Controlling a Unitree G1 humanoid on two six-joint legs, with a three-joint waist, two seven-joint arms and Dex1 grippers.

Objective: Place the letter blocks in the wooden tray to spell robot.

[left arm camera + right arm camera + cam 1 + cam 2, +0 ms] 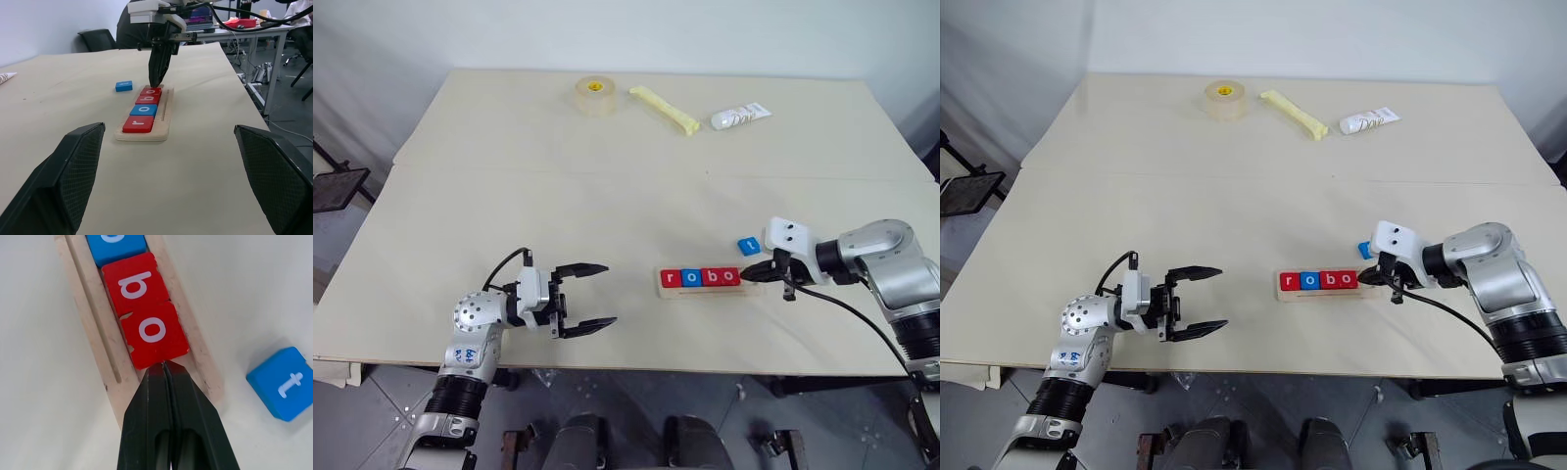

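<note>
The wooden tray (707, 282) lies on the desk (607, 196) with its long axis running across, from the left pincer's side toward the right pincer (756, 271). Four letter blocks sit in it in a row: red r (670, 279), blue o (690, 278), red b (711, 277), red o (729, 276). The right pincer, pressed fully together and holding nothing, has its tip at the outer edge of that last red o, over the tray's free end slot. The blue t (748, 245) lies loose on the desk just beyond the pincer, apart from the tray. The left pincer (588, 297) hangs spread wide, well apart from the tray, with bare desk between.
</note>
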